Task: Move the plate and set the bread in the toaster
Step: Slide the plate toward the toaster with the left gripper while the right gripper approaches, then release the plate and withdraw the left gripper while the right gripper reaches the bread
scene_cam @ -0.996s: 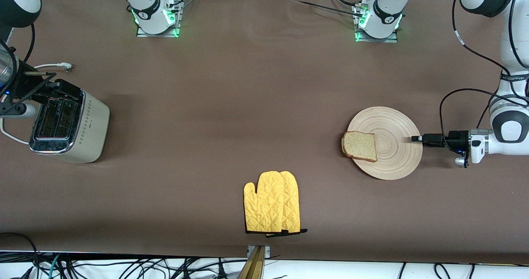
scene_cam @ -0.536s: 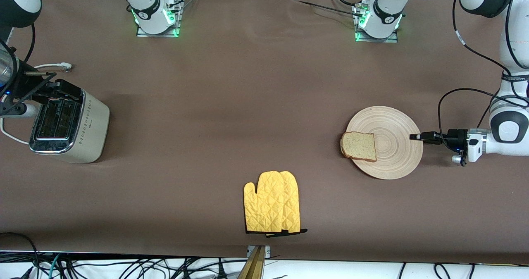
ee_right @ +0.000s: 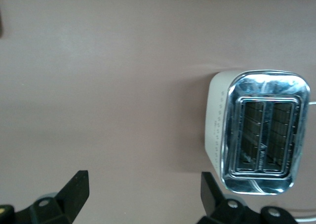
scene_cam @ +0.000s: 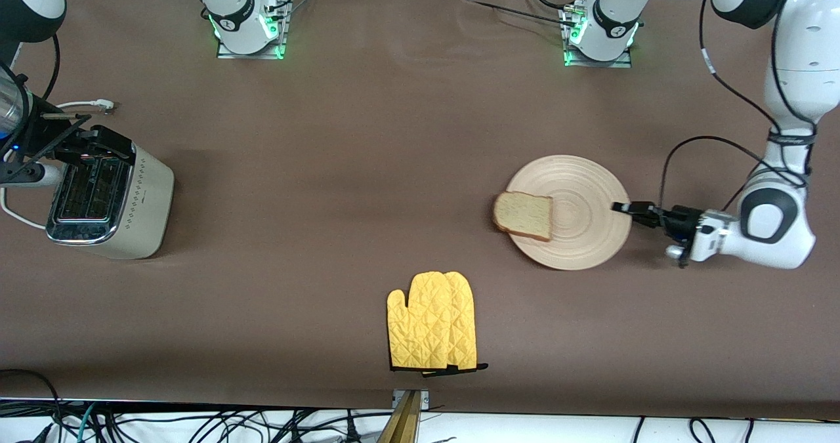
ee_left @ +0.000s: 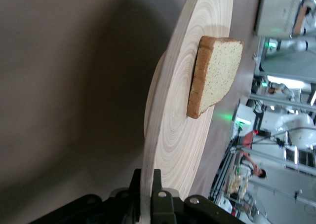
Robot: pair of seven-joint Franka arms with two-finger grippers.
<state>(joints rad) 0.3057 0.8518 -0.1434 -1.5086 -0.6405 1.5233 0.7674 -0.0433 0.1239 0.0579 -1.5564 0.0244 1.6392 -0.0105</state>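
The pale wooden plate [scene_cam: 584, 190] lies toward the left arm's end of the table. The bread [scene_cam: 524, 215] lies on the plate's edge toward the right arm's end. My left gripper [scene_cam: 623, 208] is shut on the plate's rim at the other edge. The left wrist view shows its jaws [ee_left: 146, 184] clamped on the rim of the plate [ee_left: 170, 130], with the bread [ee_left: 215, 71] farther along. The cream toaster [scene_cam: 108, 200] stands at the right arm's end. My right gripper [scene_cam: 98, 146] hangs open and empty over the toaster; its wrist view shows the empty slots of the toaster [ee_right: 261, 130].
A yellow oven mitt [scene_cam: 432, 321] lies flat near the front edge, nearer to the camera than the plate. The toaster's white cord [scene_cam: 16, 216] loops under the right arm to its plug, which lies on the table behind the toaster. The two arm bases [scene_cam: 246, 23] [scene_cam: 600, 29] stand along the back edge.
The left gripper has carried the plate and bread toward the right arm's end and slightly away from the camera. The right gripper has stayed over the toaster.
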